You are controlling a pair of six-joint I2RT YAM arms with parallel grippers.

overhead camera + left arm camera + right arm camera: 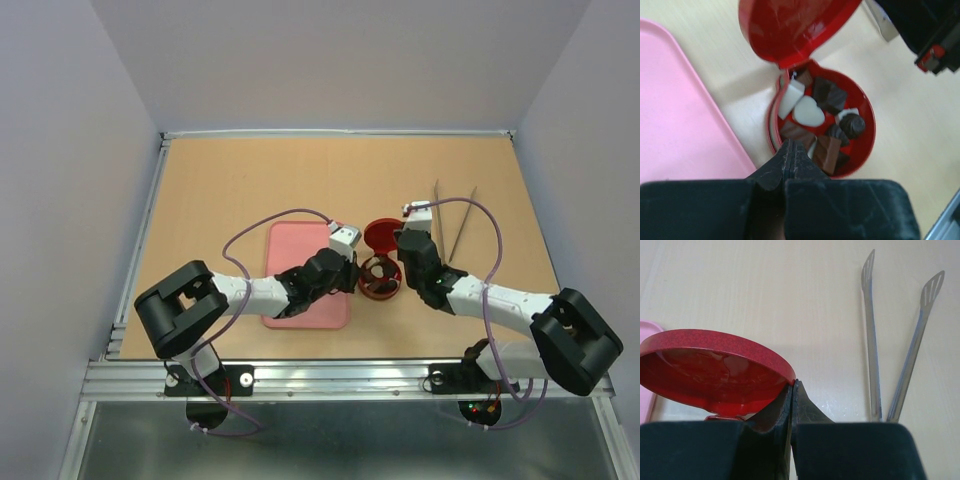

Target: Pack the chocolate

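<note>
Down at the near rim of the red tin [867,137], the left gripper [791,147] is squeezed to a hairline seam, and whether it has the wall nipped I cannot tell; the chocolate [830,97], dark pieces and cream-white ones, sits inside that open tin, just beside the pink tray [680,125]. Over on the other side, the right gripper [793,386] is clamped on the edge of the red lid [710,360], holding it tilted over the tin's far side; metal tongs [871,340] lie on the table [250,180] to its right.

Overhead; both wrist close-ups sharing lid [715,365]
</note>
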